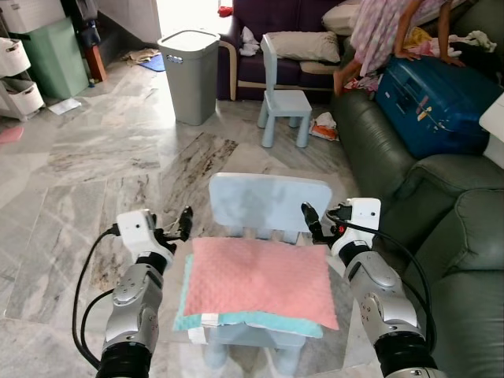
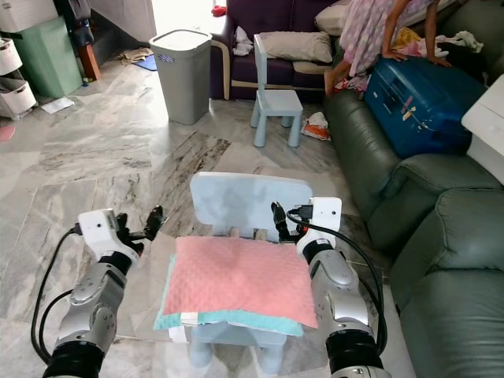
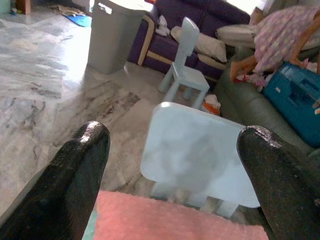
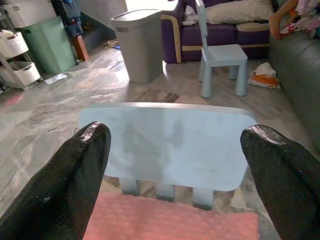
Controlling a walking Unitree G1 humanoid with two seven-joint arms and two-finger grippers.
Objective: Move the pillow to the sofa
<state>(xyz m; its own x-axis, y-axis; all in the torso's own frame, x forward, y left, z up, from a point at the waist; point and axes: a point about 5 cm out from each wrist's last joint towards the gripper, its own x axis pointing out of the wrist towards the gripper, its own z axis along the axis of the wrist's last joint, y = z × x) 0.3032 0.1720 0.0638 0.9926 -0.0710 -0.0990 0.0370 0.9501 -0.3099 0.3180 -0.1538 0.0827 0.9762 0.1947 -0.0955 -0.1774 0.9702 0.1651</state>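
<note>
A pink pillow (image 1: 260, 279) with a teal underside lies flat on the seat of a small light-blue child's chair (image 1: 268, 201) just in front of me. My left gripper (image 1: 185, 222) hovers by the pillow's far left corner. My right gripper (image 1: 309, 216) hovers by its far right corner. Both are open, fingers spread wide, with nothing between them. In the wrist views each pair of black fingers (image 3: 82, 165) (image 4: 80, 170) frames the chair's backrest, with the pillow's edge (image 4: 170, 220) just below. The dark green leather sofa (image 1: 378, 142) runs along my right side.
A blue suitcase (image 1: 433, 98) lies on the sofa, and a person (image 1: 386, 31) leans over it. A second small blue chair (image 1: 283, 98) and a grey bin (image 1: 189, 75) stand ahead on the marble floor. A purple sofa (image 1: 268, 24) is at the back.
</note>
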